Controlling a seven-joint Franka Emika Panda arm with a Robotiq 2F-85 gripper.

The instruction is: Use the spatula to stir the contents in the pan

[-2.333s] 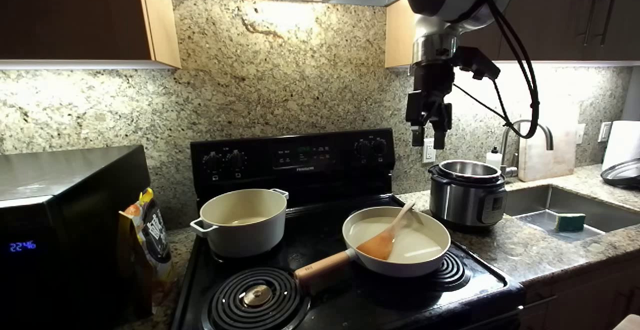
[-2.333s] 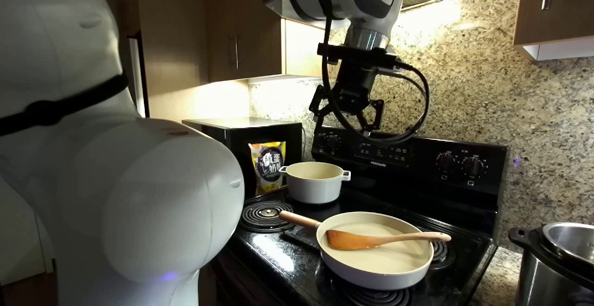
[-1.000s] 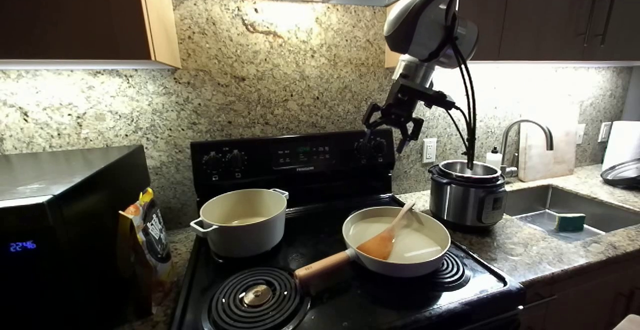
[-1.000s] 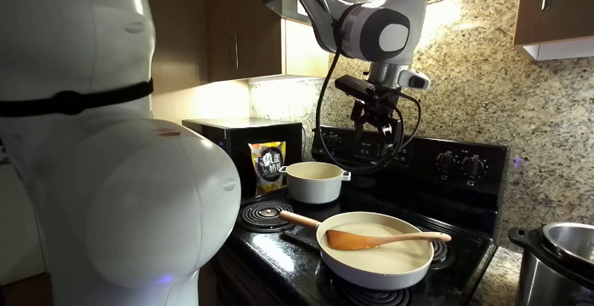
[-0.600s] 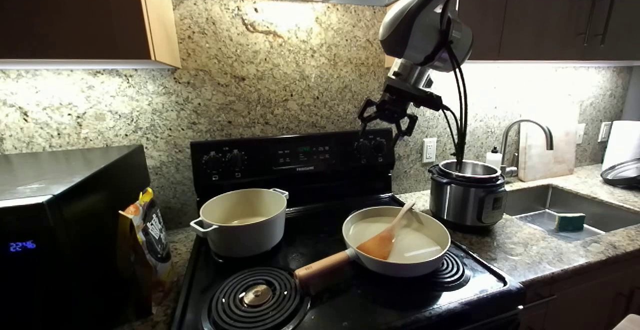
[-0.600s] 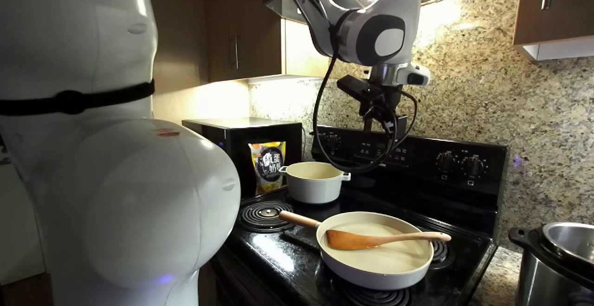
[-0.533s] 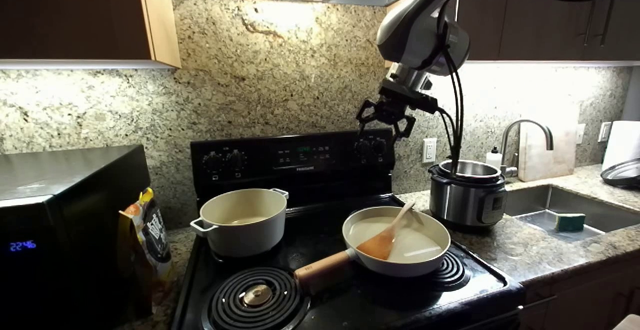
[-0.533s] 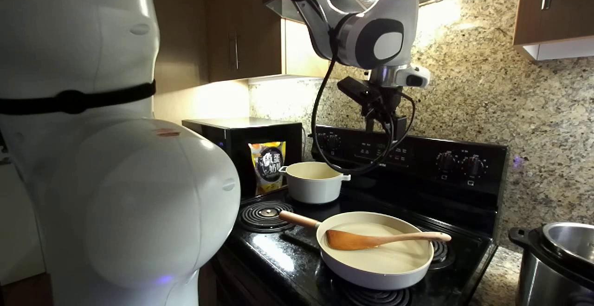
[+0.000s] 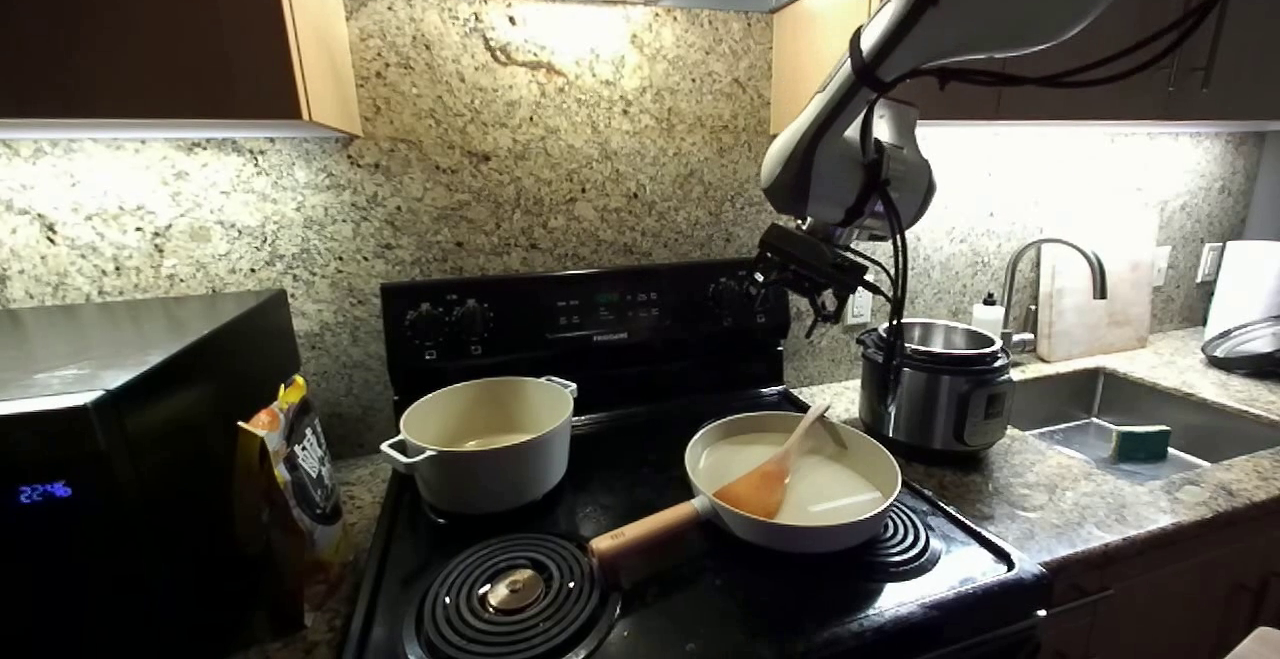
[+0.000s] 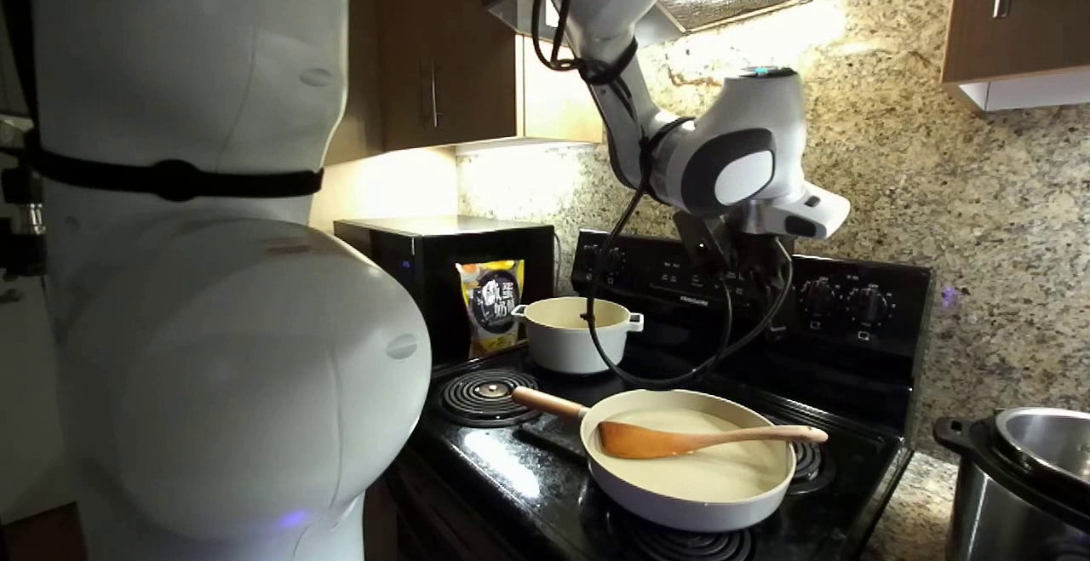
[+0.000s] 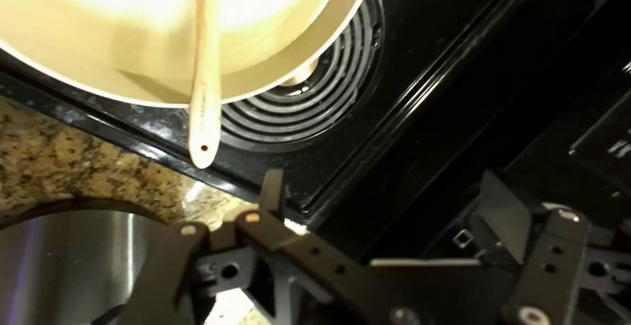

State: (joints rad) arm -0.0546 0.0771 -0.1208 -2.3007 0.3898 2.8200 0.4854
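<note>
- Yellow-and-black packaging marks the bag (image 9: 305, 479) standing between the microwave (image 9: 180, 519) and the stove (image 9: 720, 609), presumably parked there out of the way.
- Next, the deep cream pot (image 9: 495, 479) stands at the back of the stove, likely set aside since stirring does not need it.
- Then the pan (image 9: 830, 537), over the coils (image 11: 291, 126), its wooden handle (image 9: 650, 529) pointing left in both exterior views, which should leave the far side free for reaching in. The contents (image 9: 835, 487) make a pale layer (barely told apart from the cream lining).
- Across it leans the spatula (image 9: 768, 481), blade in the pan, its own handle resting over the rim with the end jutting out; I take that as a ready grip for the robot.
- Higher than that end hangs the gripper (image 11: 387, 187), fingers (image 11: 272, 193) spread wide with nothing between them; the wrist view puts the spatula left of both, so a sideways and downward move seems called for, grasp and stirring yet to come.
- Last, the steel pot (image 9: 935, 414) beside the stove: a low approach could knock it.
</note>
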